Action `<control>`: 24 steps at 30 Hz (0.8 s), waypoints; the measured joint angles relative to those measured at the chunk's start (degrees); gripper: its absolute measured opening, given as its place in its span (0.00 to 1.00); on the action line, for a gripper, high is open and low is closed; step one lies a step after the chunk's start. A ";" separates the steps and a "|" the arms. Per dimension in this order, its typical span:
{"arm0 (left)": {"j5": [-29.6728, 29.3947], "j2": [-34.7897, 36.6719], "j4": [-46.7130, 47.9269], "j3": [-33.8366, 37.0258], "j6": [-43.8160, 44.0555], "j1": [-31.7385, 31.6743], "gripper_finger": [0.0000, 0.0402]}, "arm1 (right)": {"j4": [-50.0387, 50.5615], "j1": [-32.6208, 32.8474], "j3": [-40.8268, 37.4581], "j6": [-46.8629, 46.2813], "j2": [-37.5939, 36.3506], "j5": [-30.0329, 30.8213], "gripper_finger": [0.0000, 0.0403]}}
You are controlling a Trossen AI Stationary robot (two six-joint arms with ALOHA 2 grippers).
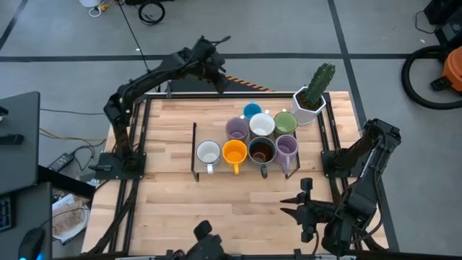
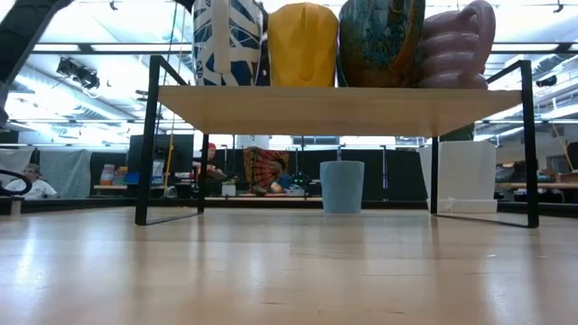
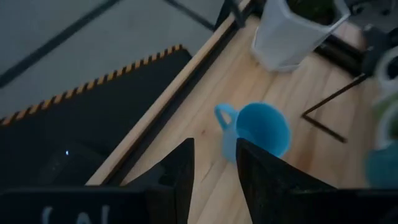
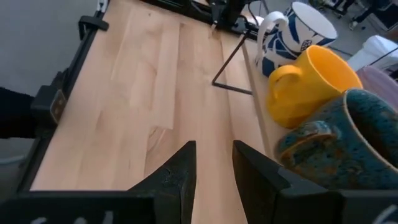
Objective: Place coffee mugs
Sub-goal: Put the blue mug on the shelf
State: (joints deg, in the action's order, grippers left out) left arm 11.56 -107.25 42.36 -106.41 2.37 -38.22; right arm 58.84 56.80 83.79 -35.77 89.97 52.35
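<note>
A grey floor [image 1: 72,43] crossed by dark lines is seen around the light wooden table [image 1: 173,209], with a yellow-and-black striped strip [image 3: 93,81] laid along a dark mat beside the table's far edge. Cables [image 1: 148,11] are left on the floor, and a dark desk [image 1: 18,137] is placed off to one side. Beyond the table, bright ceiling lights [image 2: 108,45] and a seated person [image 2: 34,183] are shown in a large room.
</note>
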 joint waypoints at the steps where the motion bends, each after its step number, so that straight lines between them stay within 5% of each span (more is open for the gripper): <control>1: 0.03 -0.96 -0.11 0.00 0.04 -0.02 0.31 | 0.03 -0.08 0.00 0.00 -0.29 -0.59 0.27; 16: 0.59 -6.19 -6.28 -0.09 -0.54 0.28 0.38 | 0.13 -2.55 0.00 3.13 -9.86 -2.83 0.27; 24: 0.64 -3.67 -7.22 -0.09 -13.20 0.61 0.38 | -0.01 -3.83 0.00 2.57 -14.21 -0.99 0.27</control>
State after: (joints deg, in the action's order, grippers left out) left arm 12.20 -110.92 35.14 -106.50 -10.83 -37.60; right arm 58.83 52.97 83.79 -33.20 75.76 51.37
